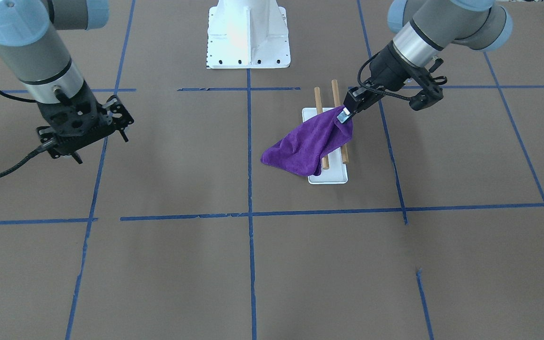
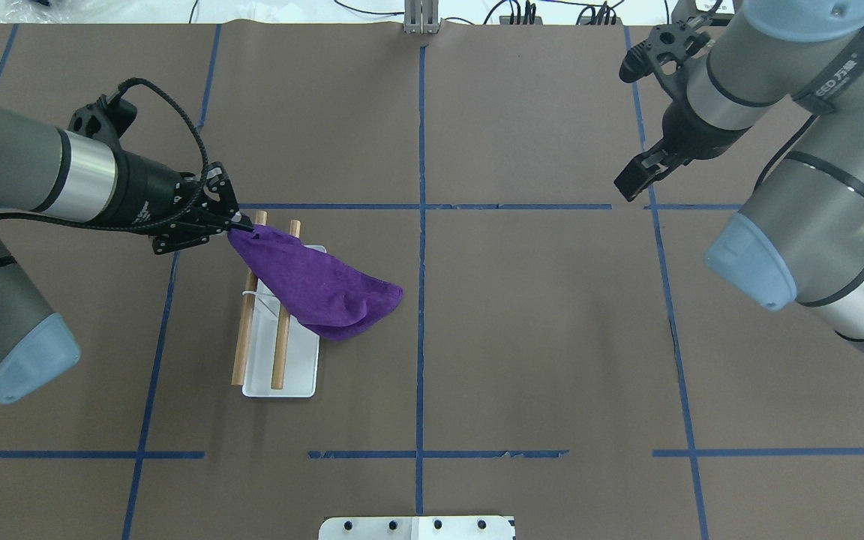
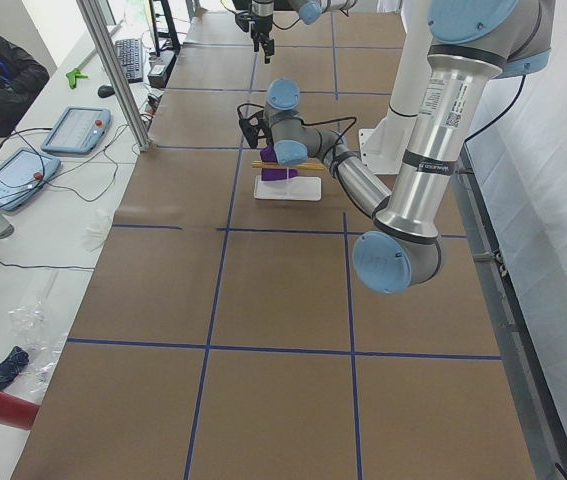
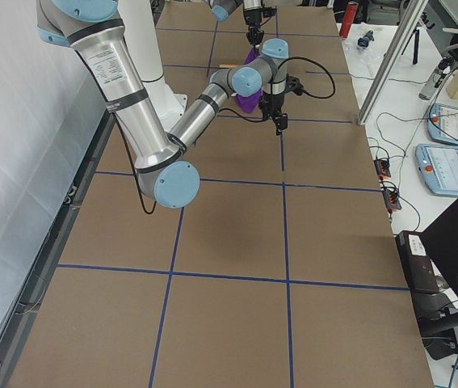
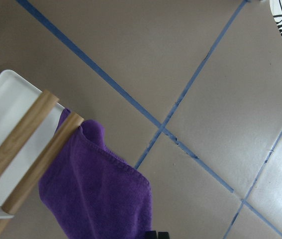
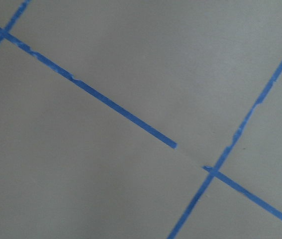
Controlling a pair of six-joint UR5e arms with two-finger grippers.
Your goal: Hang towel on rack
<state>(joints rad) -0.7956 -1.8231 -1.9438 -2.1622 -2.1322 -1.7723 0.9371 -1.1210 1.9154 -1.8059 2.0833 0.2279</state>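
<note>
Left claw (image 2: pixel 241 223) is clamped on a corner of the purple towel (image 2: pixel 323 292), which drapes across both rods of the rack (image 2: pixel 280 360), sagging past its white base. Right claw (image 2: pixel 629 184) hangs well apart above the desk (image 2: pixel 537 337), jaws apparently parted.

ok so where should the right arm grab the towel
Probably the loose bunched end of the towel, drooping off the rack toward the centre of the table. Come from that open side: the left end effector pinches the opposite corner.
</note>
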